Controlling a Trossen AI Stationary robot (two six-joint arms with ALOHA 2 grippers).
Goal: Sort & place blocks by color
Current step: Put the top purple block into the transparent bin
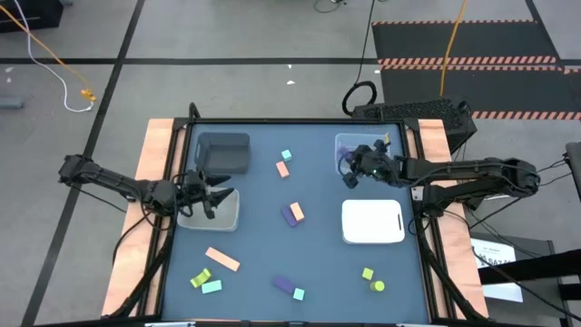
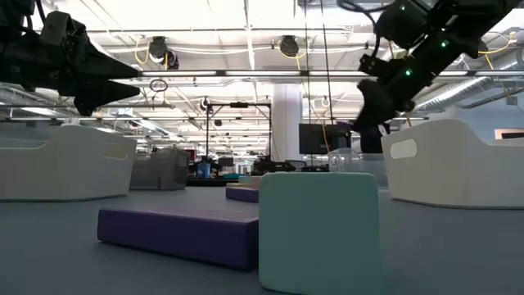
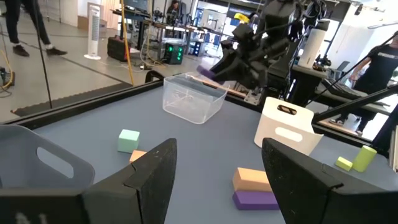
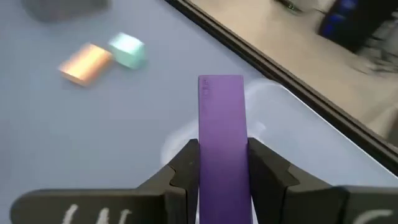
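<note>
My right gripper is shut on a purple bar, which it carries just above the near-left corner of the clear bin; the left wrist view shows that gripper over the bin. My left gripper waits open above a light bin at the table's left. Loose blocks lie flat on the mat. A teal cube and a salmon one sit at the far middle. A purple and salmon pair is at the centre. A salmon bar and several more lie near the front edge. My right gripper pinches the purple bar between its two fingers, one on each long side. The bar lies along the fingers and sticks out past their tips. The arm reaches in from the table's right. The bar is lifted clear of the table.
A dark grey bin stands at the far left and a white bin at the right. Yellow-green pieces lie in front of the white bin. A purple bar and a teal cube sit at the near edge. People stand beyond the table.
</note>
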